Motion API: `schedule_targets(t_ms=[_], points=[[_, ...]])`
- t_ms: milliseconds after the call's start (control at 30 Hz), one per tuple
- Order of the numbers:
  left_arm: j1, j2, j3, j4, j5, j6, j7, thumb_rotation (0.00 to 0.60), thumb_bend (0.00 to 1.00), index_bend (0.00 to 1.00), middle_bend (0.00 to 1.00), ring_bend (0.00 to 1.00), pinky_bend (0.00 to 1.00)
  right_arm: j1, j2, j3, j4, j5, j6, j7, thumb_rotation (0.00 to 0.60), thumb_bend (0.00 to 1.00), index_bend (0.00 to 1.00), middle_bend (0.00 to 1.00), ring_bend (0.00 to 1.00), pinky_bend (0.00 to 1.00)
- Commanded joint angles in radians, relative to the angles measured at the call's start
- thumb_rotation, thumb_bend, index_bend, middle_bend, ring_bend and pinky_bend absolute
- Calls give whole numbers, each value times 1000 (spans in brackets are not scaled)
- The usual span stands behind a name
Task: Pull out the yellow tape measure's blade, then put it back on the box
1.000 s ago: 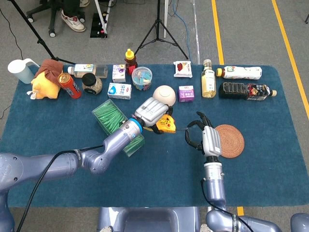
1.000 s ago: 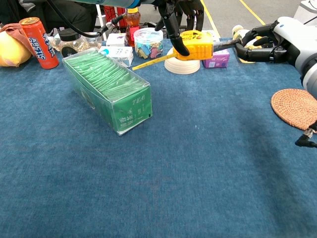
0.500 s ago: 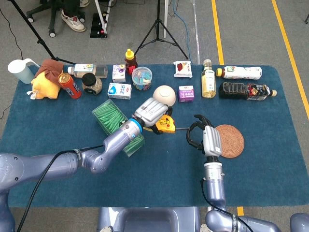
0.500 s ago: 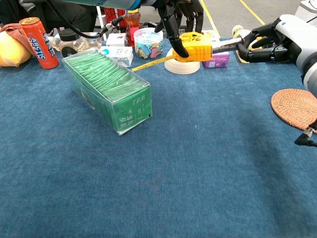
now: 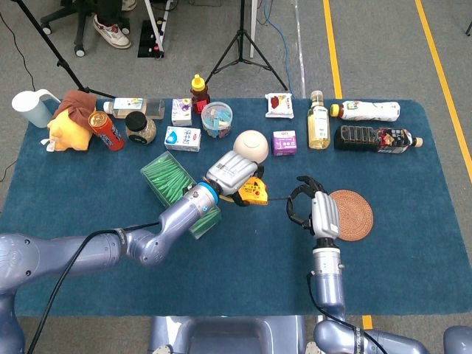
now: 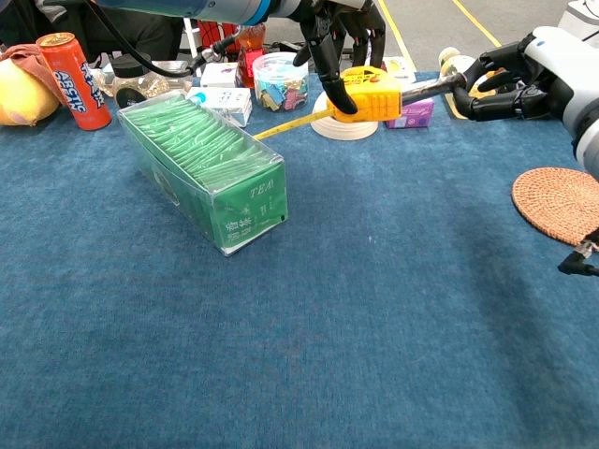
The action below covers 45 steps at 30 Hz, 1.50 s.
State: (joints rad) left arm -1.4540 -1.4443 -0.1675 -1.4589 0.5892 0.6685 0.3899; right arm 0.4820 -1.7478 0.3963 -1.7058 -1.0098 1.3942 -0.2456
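My left hand (image 5: 230,172) (image 6: 339,36) grips the yellow tape measure (image 5: 254,190) (image 6: 370,94) from above and holds it off the table, to the right of the green tea box (image 5: 179,192) (image 6: 206,165). A short stretch of blade (image 5: 278,197) (image 6: 429,90) runs from the case to my right hand (image 5: 311,209) (image 6: 524,75), whose fingers pinch its end. A yellow strap (image 6: 290,121) hangs from the case toward the box.
A white bowl (image 5: 251,144) and a purple carton (image 5: 284,141) sit just behind the tape measure. A woven coaster (image 5: 352,214) (image 6: 558,203) lies right of my right hand. Bottles (image 5: 376,138), a red can (image 5: 106,130) and small cartons line the far edge.
My right hand has drawn slightly rightward, lengthening the exposed blade a little. The left hand and tape measure case stay almost where they were.
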Motion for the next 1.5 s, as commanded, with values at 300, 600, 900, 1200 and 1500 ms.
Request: schedule_targets(t_ms=[300, 600, 900, 1200, 1500], points=[[4, -6, 9, 12, 4, 0, 3, 600, 358, 632, 485, 464, 634, -4, 11, 8, -8, 19, -2, 1, 531, 561, 617, 261, 228, 270], [20, 43, 25, -6, 23, 7, 16, 600, 359, 632, 486, 464, 634, -22, 34, 25, -16, 44, 2, 25, 529, 562, 618, 262, 228, 273], [50, 124, 66, -44, 37, 7, 37, 600, 359, 636, 486, 464, 634, -46, 74, 44, -32, 65, 8, 52, 528, 565, 618, 261, 229, 273], [79, 174, 93, -59, 54, 10, 43, 600, 359, 637, 485, 465, 634, -63, 107, 64, -39, 85, 15, 72, 530, 573, 618, 262, 229, 273], [119, 259, 144, -69, 41, 3, 60, 600, 359, 638, 486, 465, 634, -95, 160, 88, -35, 116, 11, 121, 531, 578, 619, 263, 230, 273]])
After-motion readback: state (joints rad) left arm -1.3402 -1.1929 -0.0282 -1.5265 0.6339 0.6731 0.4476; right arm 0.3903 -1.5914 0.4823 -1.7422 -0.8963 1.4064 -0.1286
